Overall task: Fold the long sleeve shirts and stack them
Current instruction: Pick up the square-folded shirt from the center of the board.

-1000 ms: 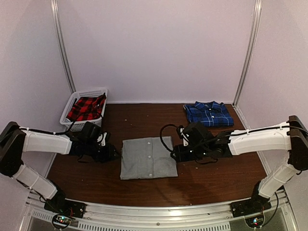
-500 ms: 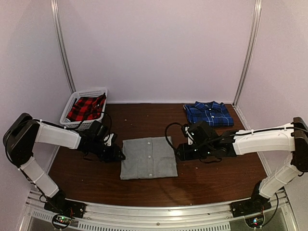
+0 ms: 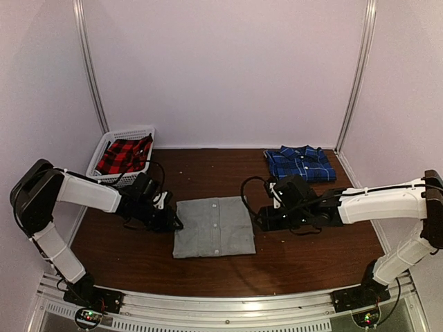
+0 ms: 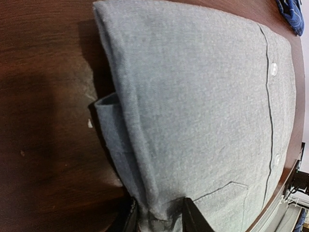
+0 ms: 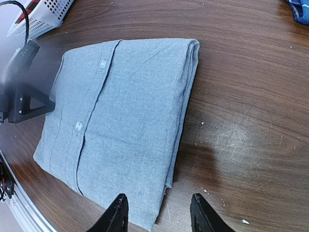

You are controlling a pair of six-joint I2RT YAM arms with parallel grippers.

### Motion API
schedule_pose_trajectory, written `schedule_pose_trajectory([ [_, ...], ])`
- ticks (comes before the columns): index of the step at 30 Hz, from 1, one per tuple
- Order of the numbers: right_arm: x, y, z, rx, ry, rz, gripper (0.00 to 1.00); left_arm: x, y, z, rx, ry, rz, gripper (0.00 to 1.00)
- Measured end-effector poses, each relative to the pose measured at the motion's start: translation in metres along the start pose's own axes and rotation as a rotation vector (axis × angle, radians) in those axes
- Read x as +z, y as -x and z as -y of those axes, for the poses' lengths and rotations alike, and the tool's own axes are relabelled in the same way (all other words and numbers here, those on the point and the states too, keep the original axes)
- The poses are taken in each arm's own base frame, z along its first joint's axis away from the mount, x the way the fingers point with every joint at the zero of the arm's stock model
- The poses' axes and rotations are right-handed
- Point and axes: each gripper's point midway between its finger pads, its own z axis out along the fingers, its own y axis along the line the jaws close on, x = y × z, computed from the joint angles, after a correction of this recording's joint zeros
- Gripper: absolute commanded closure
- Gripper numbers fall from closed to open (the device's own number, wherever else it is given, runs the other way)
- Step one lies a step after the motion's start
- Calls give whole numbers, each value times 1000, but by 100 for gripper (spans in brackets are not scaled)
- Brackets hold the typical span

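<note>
The light grey shirt lies folded in a rectangle at the table's middle, buttons up. It also shows in the left wrist view and the right wrist view. The dark blue plaid shirt lies folded at the back right. My left gripper is at the grey shirt's left edge, and in the wrist view its jaws hold the folded edge between them. My right gripper is open and empty, low over the shirt's right edge.
A white basket with a red-and-black plaid garment stands at the back left, just behind my left arm. The table is dark brown wood, with white walls close on three sides.
My left gripper has moved right, from beside the grey shirt onto its left edge. My right gripper has drifted slightly right. The shirts have not moved.
</note>
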Motion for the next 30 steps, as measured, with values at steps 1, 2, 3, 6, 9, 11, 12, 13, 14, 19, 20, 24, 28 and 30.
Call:
schedule_pose_trajectory([
  [1,0,0,0,-1,1,1,55,1,0,1,1,-1,-2,72],
  [2,0,0,0,-1,1,2,55,2,-1,2,-1,-2,-3,73],
  [3,0,1,0,-1,1,3,55,3,-1,2,-3,-4,-4,74],
  [6,3,2,1,1,1,8,55,5,0,4,-13,-10,-2,79],
  [9,8,2,5,5,-10,2,55,6,0,5,-32,-20,-3,86],
  [11,10,1,7,7,-16,-1,55,8,0,6,-46,-31,-7,89],
  [12,12,1,8,8,-18,-3,55,8,0,7,-53,-35,-8,92],
  [13,12,1,9,10,-19,-5,55,8,0,8,-58,-42,-8,94],
  [14,14,0,10,11,-21,-7,55,8,0,9,-63,-46,-8,97],
  [19,15,2,12,18,-21,-8,55,6,1,14,-70,-59,-11,100],
  [20,15,2,12,18,-21,-7,55,4,2,15,-69,-60,-10,100],
  [24,15,2,14,23,-21,-9,54,-6,6,23,-50,-68,-3,100],
  [28,16,1,15,26,-20,-12,54,-19,7,26,-20,-69,2,100],
  [30,16,1,15,26,-20,-13,54,-25,5,26,-2,-66,-1,100],
])
